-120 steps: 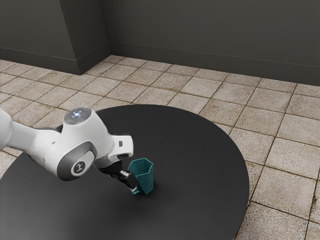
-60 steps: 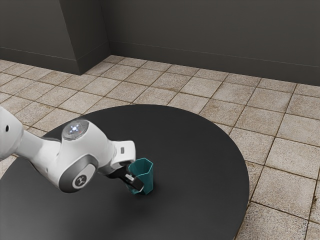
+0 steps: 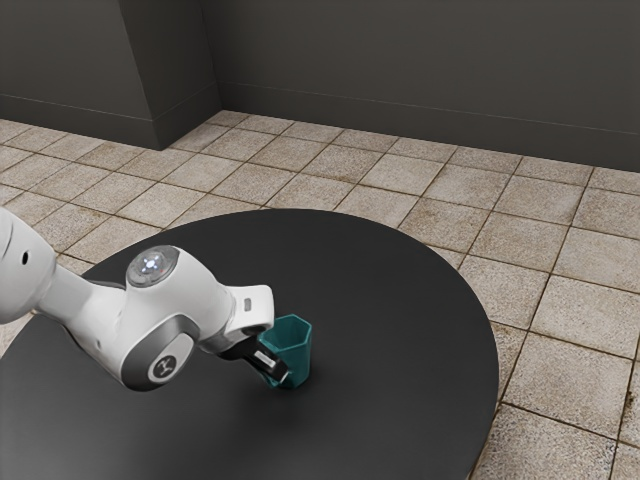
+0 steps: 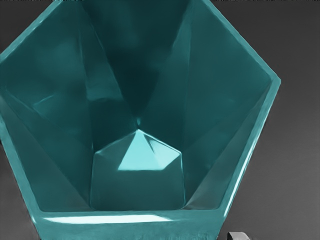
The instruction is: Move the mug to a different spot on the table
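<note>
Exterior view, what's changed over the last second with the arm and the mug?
The arm sank lower and its gripper moved in closer along the near side of the teal mug. I cannot tell whether it has taken hold. The mug stayed upright in about the same spot on the round black table.

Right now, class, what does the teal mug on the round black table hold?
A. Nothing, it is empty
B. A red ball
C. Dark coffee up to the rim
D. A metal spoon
A: the wrist view looks down into the mug, and its teal walls and bottom are bare.
</note>
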Controlling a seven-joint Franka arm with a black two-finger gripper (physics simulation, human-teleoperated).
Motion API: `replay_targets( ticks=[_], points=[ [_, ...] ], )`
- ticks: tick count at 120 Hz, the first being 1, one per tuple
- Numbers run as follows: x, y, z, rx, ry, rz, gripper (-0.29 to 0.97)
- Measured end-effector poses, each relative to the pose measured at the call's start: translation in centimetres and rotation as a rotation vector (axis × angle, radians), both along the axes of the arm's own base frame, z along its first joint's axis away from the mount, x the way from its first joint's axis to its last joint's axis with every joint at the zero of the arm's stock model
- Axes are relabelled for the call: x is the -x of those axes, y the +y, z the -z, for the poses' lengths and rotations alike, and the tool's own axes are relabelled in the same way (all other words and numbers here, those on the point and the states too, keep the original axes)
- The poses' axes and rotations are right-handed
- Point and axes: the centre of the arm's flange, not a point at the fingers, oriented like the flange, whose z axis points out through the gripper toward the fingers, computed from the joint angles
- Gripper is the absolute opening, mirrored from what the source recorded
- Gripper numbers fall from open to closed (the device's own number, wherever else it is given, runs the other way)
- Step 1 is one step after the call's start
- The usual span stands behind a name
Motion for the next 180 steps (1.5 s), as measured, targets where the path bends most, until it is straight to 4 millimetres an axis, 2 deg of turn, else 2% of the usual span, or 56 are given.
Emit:
replay_targets(
  ticks=[32,70,84,114,123,136,142,168,180],
  points=[
    [-0.1,0.3,-0.1,0.001,-0.004,-0.008,0.1],
    [-0.9,0.7,-1.4,-0.011,-0.043,0.003,0.03],
    [-1.1,0.9,-1.1,-0.009,-0.049,0.008,0.01],
    [-1.2,1.7,-2.6,-0.018,-0.099,0.004,0.0],
    [-0.8,2.8,-3.1,-0.027,-0.11,-0.012,-0.01],
    [0.0,6.4,-3.5,-0.045,-0.117,-0.078,-0.02],
    [0.4,7.3,-3.3,-0.049,-0.114,-0.094,-0.02],
    [3.6,8.6,-4.0,-0.078,-0.125,-0.106,-0.02],
    [4.7,8.8,-3.3,-0.086,-0.11,-0.103,-0.02]
  ],
)
